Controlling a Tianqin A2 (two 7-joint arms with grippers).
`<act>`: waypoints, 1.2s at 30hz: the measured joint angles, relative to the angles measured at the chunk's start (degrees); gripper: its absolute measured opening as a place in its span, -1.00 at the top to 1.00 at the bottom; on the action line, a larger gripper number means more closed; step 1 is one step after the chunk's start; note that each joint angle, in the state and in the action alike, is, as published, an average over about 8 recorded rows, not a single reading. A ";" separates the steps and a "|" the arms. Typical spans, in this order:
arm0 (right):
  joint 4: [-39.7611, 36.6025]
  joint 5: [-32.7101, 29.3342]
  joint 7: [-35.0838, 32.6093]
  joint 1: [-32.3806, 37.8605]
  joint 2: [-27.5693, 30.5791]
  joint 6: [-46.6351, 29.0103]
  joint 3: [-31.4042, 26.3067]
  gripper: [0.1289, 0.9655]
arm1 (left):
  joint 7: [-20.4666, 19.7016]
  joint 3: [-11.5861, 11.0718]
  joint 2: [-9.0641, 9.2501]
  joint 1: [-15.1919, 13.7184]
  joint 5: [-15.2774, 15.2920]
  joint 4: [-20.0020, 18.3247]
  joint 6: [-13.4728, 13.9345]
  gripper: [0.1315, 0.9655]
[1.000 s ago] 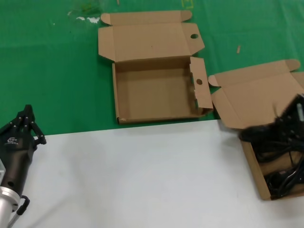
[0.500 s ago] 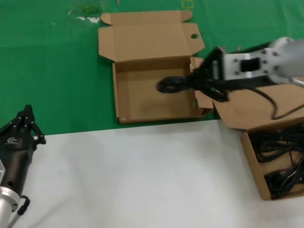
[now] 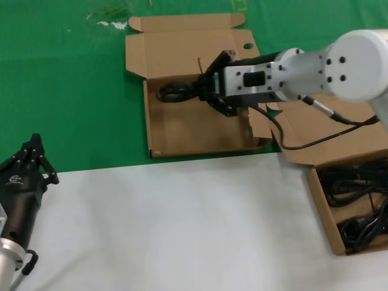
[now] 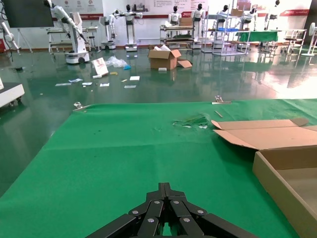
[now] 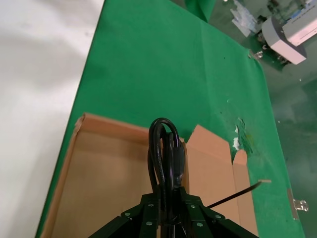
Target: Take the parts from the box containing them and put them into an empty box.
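A looped black cord point(image 3: 174, 93) hangs in the right end effector point(image 3: 199, 91), clamped between its closed fingers, above the far left part of the empty box point(image 3: 182, 124). Seen from the right wrist, the cord point(image 5: 166, 153) sticks out past the fingertips over the box's brown floor. The empty box lies open on green cloth point(image 3: 60, 79), its lid point(image 3: 182, 51) folded back flat, with round holes in the lid flap and in the right side flap. The right arm reaches in from the right, crossing over that side flap.

To the right, well apart from the cord in the air, the full box point(image 3: 324, 209) sits at the desk's right edge with its plain lid open; more cords point(image 3: 357, 206) lie tangled inside it. The near half of the desk point(image 3: 182, 224) is white; the far half is covered by the green cloth, which carries a few white scraps point(image 3: 112, 23) near its far edge.

The left end effector point(image 3: 30, 159) rests low at the left side of the desk, where white meets green, its black fingers drawn together to a point.

Beyond the desk, the left wrist view shows a large hall with a glossy dark floor point(image 4: 148, 79), scattered papers, a cardboard carton point(image 4: 166, 57), and rows of robots and stands along the far wall.
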 joint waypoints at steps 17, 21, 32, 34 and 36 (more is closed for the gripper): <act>-1.14 -0.45 0.30 -2.04 -1.30 3.64 0.60 0.58 | 0.00 0.00 0.00 0.00 0.00 0.00 0.00 0.98; 4.16 -0.04 3.90 -5.23 0.82 3.52 2.60 0.47 | 0.00 0.00 0.00 0.00 0.00 0.00 0.00 0.98; 21.97 0.09 14.86 -18.42 7.08 3.80 9.12 -0.07 | 0.00 0.00 0.00 0.00 0.00 0.00 0.00 0.98; 22.88 0.07 15.49 -19.11 7.37 3.79 9.49 -0.19 | 0.00 0.00 0.00 0.00 0.00 0.00 0.00 0.97; 23.15 0.07 15.67 -19.33 7.46 3.79 9.61 -0.32 | 0.00 0.00 0.00 0.00 0.00 0.00 0.00 0.96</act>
